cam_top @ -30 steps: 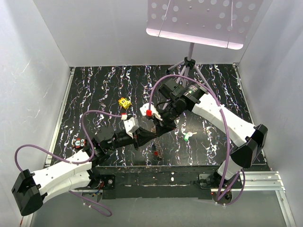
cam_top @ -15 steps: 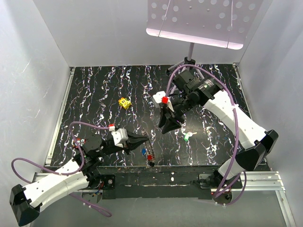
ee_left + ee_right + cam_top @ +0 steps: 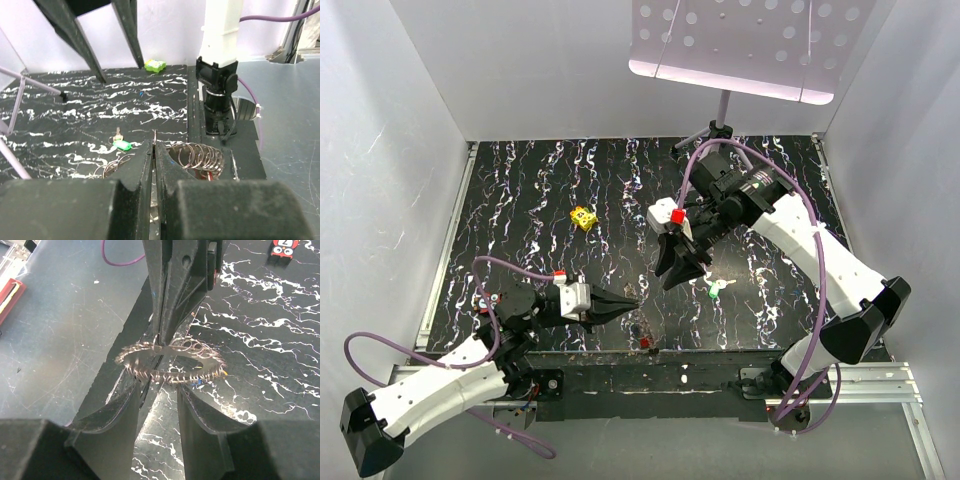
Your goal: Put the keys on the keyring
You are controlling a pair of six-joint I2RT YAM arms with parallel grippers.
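My left gripper (image 3: 154,146) is at the table's near edge, jaws pressed together on the wire of the keyring (image 3: 197,154), which sticks out past the tips in a bunch of loose coils. A second ago this gripper was meeting my right one; it has since pulled back a little, bringing the ring with it. A red key (image 3: 645,343) hangs from the coils.

Further out, my right gripper (image 3: 160,390) was shut at the ring a second ago and now hangs apart from it with its jaws spread and nothing between them. I judge that it has handed the ring to my left gripper and let go.

Just beside it lies the green key (image 3: 717,291), loose on the table, so the job is not finished and that key is probably next.
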